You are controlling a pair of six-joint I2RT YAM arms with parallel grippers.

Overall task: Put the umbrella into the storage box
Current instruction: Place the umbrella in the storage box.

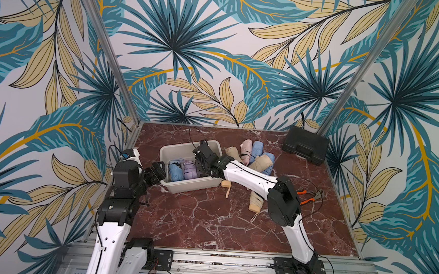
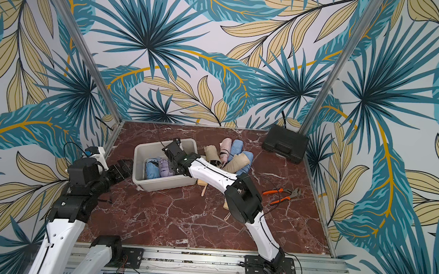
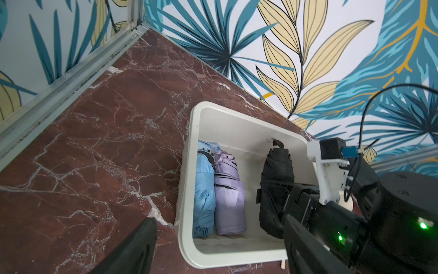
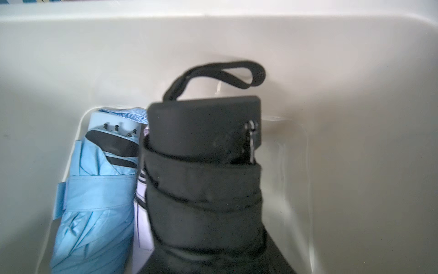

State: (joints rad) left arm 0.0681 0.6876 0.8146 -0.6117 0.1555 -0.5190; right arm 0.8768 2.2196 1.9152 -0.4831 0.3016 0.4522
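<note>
1. Black umbrella [image 4: 203, 189] fills my right wrist view, lying inside the storage box [image 4: 331, 71].
2. Only the left wrist view shows my right claw [image 3: 275, 201] clamped on it.
3. My left claw [image 1: 160, 174], jaws apart, sits beside the box.

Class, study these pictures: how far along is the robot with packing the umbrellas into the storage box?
Done: a blue umbrella and a lilac umbrella lie in the storage box. In hand: the right gripper holds a black umbrella inside the box, not yet released. Left: the pile of umbrellas beside the box, plus a separate beige umbrella.
</note>
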